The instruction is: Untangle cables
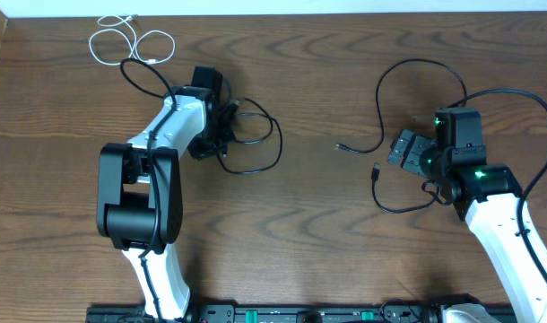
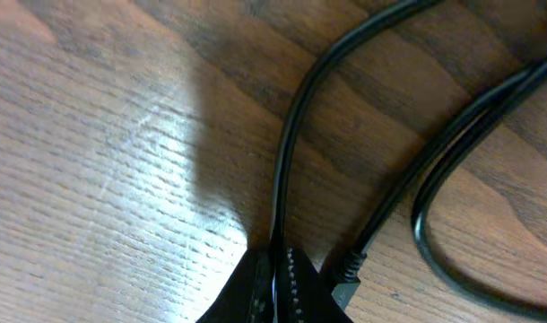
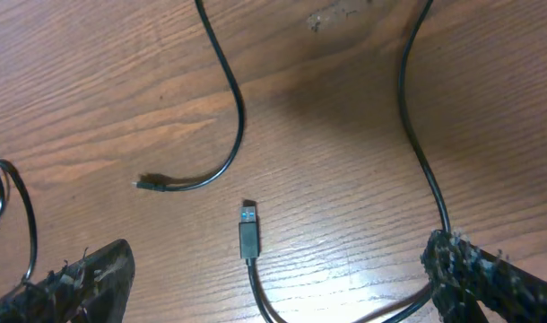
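At far left, white cable (image 1: 132, 40) coils; black cables (image 2: 283, 152) sprawl in loops.

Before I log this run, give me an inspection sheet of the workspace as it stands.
Surface: wooden table, some glare.
Job's things: white cable coiled far left; left black cable looped; right black cable, both plugs lying free.
Clutter: nothing seen.
Grippers: left gripper fingers shut on left black cable; right gripper open over USB plug.
Cables: arm lead arcs behind right arm.
Surroundings: black rail along near edge.
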You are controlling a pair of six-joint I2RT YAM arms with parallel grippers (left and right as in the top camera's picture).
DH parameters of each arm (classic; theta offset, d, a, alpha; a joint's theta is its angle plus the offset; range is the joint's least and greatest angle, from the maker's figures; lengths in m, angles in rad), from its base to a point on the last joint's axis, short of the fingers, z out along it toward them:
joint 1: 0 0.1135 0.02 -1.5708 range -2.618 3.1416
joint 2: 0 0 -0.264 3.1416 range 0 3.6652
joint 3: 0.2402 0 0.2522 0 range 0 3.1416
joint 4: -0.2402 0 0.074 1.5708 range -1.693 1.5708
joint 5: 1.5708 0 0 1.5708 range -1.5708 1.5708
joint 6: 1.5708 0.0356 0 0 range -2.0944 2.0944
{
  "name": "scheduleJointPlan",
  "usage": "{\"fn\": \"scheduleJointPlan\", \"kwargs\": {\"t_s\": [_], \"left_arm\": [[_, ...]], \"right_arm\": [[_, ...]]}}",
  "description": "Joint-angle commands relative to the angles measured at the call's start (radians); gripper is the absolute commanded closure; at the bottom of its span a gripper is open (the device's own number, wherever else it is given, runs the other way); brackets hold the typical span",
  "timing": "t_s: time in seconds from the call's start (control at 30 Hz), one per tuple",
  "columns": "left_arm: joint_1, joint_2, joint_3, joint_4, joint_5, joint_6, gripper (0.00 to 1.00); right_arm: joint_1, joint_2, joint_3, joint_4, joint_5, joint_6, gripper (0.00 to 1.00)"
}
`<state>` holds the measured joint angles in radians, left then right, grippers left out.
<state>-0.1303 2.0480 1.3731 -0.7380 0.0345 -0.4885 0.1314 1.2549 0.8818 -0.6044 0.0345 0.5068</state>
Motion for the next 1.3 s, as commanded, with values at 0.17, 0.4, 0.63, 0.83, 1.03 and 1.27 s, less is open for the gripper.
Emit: {"fn": "scheduleJointPlan", "kwargs": {"t_s": [0.17, 0.4, 0.63, 0.83, 1.03, 1.27], "left_arm": [[0.106, 0.077, 0.069, 0.025, -0.185, 0.140, 0.93], [0.253, 0.076, 0.198, -0.005, -0.186, 0.168, 0.93], [0.376, 0.076, 0.402, -0.021, -0.285, 0.274, 0.93], [0.485, 0.076, 0.624, -0.035, -0.541, 0.362, 0.93], [0.604, 0.077, 0.677, -0.026, -0.563, 0.365, 0.92], [0.667, 0.079, 0.669, -0.045, -0.532, 0.354, 0.86]], "right_arm": [[-0.006, 0.002, 0.006, 0.002, 0.012, -0.014, 0.01], [-0.006, 0.002, 0.006, 0.002, 0.012, -0.014, 0.01], [-0.006, 0.002, 0.006, 0.002, 0.012, -0.014, 0.01], [-0.006, 0.002, 0.006, 0.002, 0.012, -0.014, 0.01], [-0.006, 0.002, 0.006, 0.002, 0.012, -0.014, 0.01], [-0.006, 0.002, 0.006, 0.002, 0.012, -0.014, 0.01]]}}
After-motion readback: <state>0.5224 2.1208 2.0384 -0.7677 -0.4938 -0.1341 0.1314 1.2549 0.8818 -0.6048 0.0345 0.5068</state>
